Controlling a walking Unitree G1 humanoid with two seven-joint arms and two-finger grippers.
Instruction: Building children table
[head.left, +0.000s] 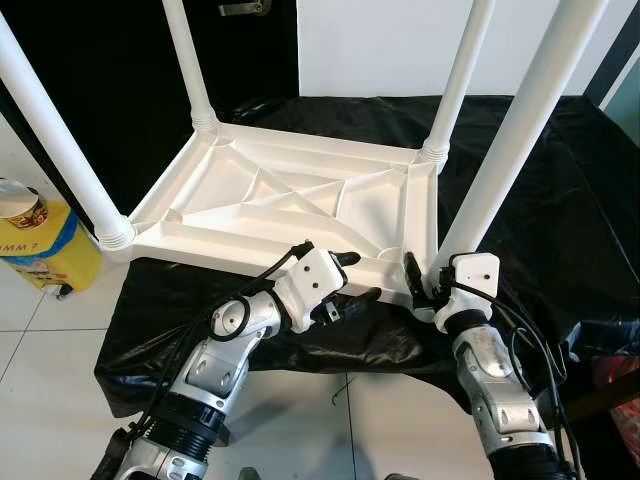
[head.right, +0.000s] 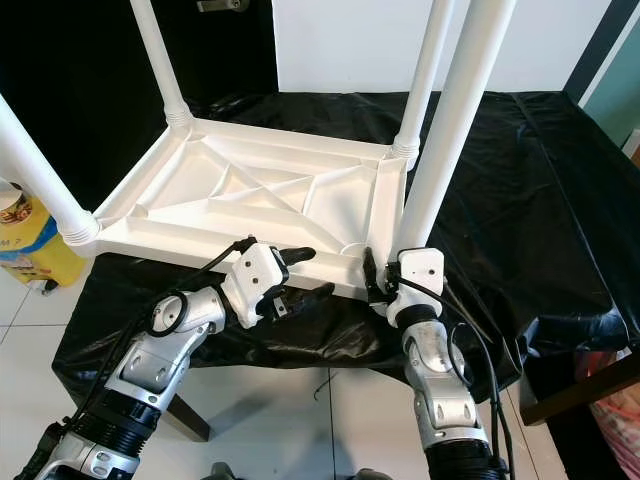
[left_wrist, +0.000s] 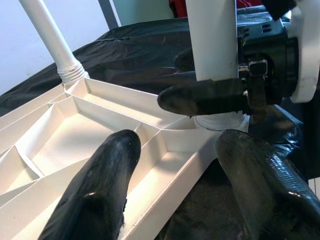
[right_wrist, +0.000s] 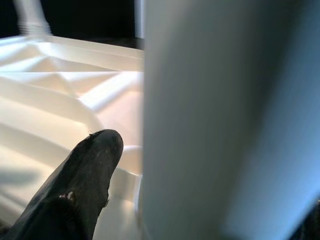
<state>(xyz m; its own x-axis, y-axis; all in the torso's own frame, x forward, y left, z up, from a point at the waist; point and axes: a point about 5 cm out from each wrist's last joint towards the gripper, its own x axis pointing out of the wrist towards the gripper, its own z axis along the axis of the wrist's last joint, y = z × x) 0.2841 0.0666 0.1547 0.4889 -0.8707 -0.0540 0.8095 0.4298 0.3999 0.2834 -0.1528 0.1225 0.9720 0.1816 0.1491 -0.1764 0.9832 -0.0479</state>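
Observation:
A white plastic children's table (head.left: 300, 190) lies upside down on a black-covered surface, its legs pointing up. My left gripper (head.left: 352, 277) is at the near rim (left_wrist: 175, 165), one finger (left_wrist: 100, 195) inside the ribbed underside and the other (left_wrist: 265, 185) outside, shut on that rim. My right gripper (head.left: 440, 280) sits at the base of the near right leg (head.left: 520, 130), where the leg enters its corner socket. One right finger (right_wrist: 85, 180) stands beside the leg (right_wrist: 225, 120) with a small gap, so the fingers are open around it; the other finger is hidden behind it.
The black sheet (head.left: 560, 200) hangs over the front edge onto a white tiled floor (head.left: 60, 400). A yellow container (head.left: 45, 240) stands on the floor at the left. The other legs (head.left: 190, 60) rise around the work area.

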